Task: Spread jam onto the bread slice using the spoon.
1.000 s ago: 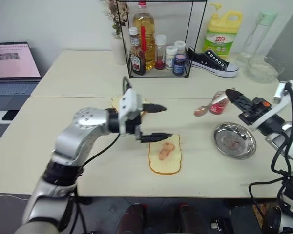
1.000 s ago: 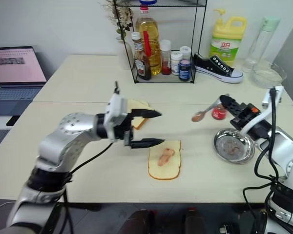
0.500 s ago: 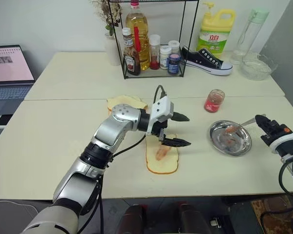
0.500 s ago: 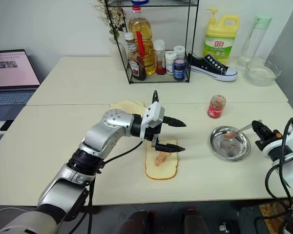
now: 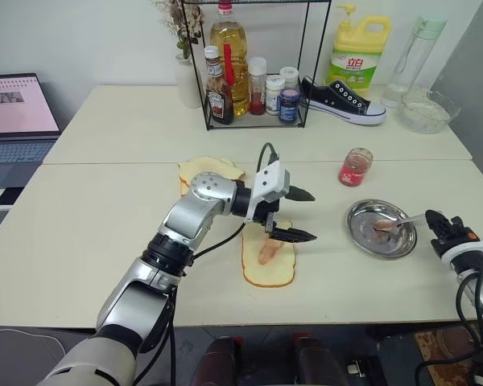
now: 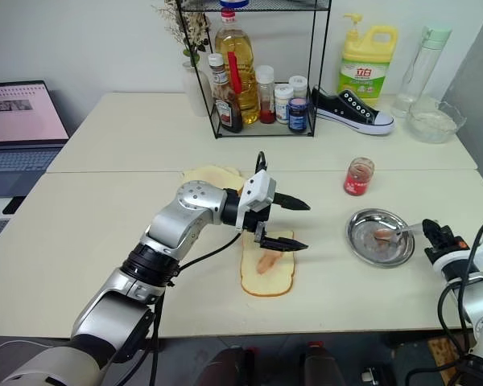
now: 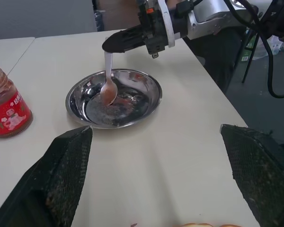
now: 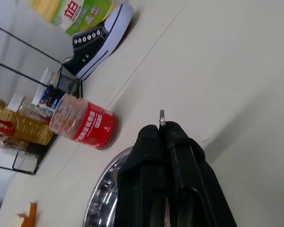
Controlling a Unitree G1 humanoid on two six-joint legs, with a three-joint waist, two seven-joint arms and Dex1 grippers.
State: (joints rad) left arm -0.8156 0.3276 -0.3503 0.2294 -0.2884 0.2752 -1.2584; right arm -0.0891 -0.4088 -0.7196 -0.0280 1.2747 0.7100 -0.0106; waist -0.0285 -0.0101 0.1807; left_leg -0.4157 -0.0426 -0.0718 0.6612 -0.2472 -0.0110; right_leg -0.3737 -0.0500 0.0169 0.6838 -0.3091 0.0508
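Observation:
The bread slice [image 5: 269, 266] lies flat at the table's front centre with a red blob of jam [image 5: 265, 253] on its face. My left gripper [image 5: 312, 216] hovers open just over the slice's far end, holding nothing. More jam fills a small clear jar [image 5: 355, 166] to the right. My right gripper [image 5: 431, 218] is shut on the handle of the spoon [image 5: 393, 226], whose smeared bowl rests in the round steel dish [image 5: 362, 237]. In the left wrist view the spoon [image 7: 107, 89] stands bowl-down in the dish [image 7: 149, 90].
A pile of bread slices [image 5: 205, 170] lies behind my left forearm. At the back stand a wire rack [image 5: 253, 64] of bottles, a black shoe [image 5: 342, 101], a yellow detergent jug [image 5: 361, 53] and a glass bowl [image 5: 425, 111]. A laptop [image 5: 16, 112] sits far left.
My right gripper has carried the spoon from beside the jar down into the steel dish. My left gripper has moved right, over the bread slice, still open.

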